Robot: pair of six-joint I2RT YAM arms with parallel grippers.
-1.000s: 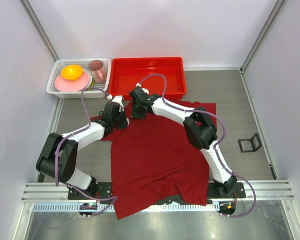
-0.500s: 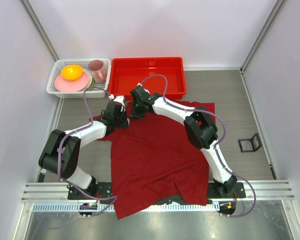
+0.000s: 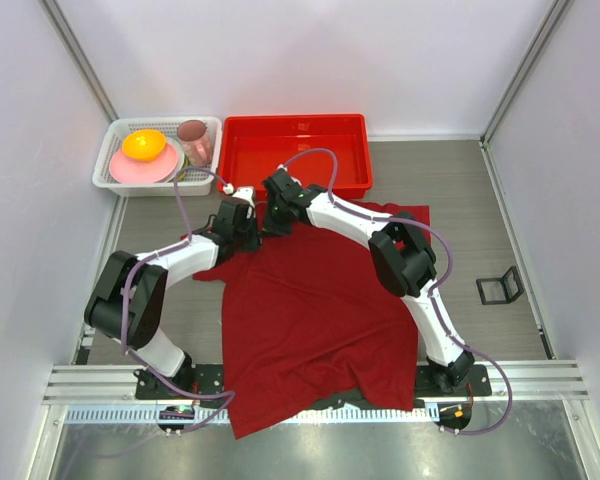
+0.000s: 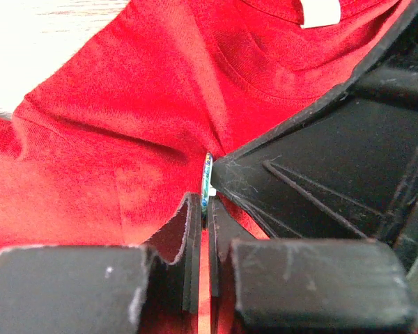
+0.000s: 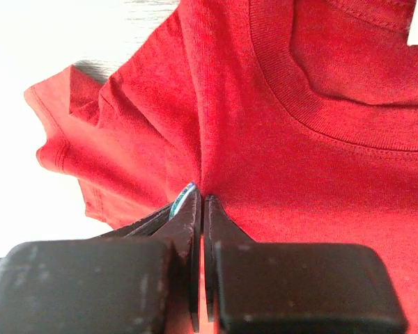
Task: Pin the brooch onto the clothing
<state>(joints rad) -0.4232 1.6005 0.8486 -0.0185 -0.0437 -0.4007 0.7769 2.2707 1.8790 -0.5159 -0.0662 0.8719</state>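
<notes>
Running grey between white walls, the worktop (image 3: 460, 185) shows a broad band of bare surface between the T-shirt's right side and the right edge. A narrower strip shows along the left edge.

The T-shirt (image 3: 310, 320) is dark red and lies flat down the middle. Its hem hangs over the near edge, and its collar end stops just short of the red tray (image 3: 365, 150) at the middle of the far edge. A white basket (image 3: 108, 165) holding dishes fills the far-left corner, just beside the tray.

The left arm (image 3: 170, 262) curves over the left strip and the right arm (image 3: 350, 218) crosses the shirt's upper right. The two meet over the shirt's far-left shoulder. A small black bracket (image 3: 500, 287) stands near the right edge, well apart from the cloth.

The left gripper (image 4: 205, 209) has its fingers pressed onto the brooch (image 4: 207, 182). The brooch stands on edge in the slit between them, right against the cloth at that shoulder. Only its thin rim shows, pale with a greenish-blue tinge; its face is hidden.

The right gripper (image 5: 200, 205) is drawn almost together on a raised crease of the shirt, touching the left one tip to tip. The ribbed collar (image 5: 313, 104) curves beyond, and a white label (image 4: 320, 12) sits inside it.
</notes>
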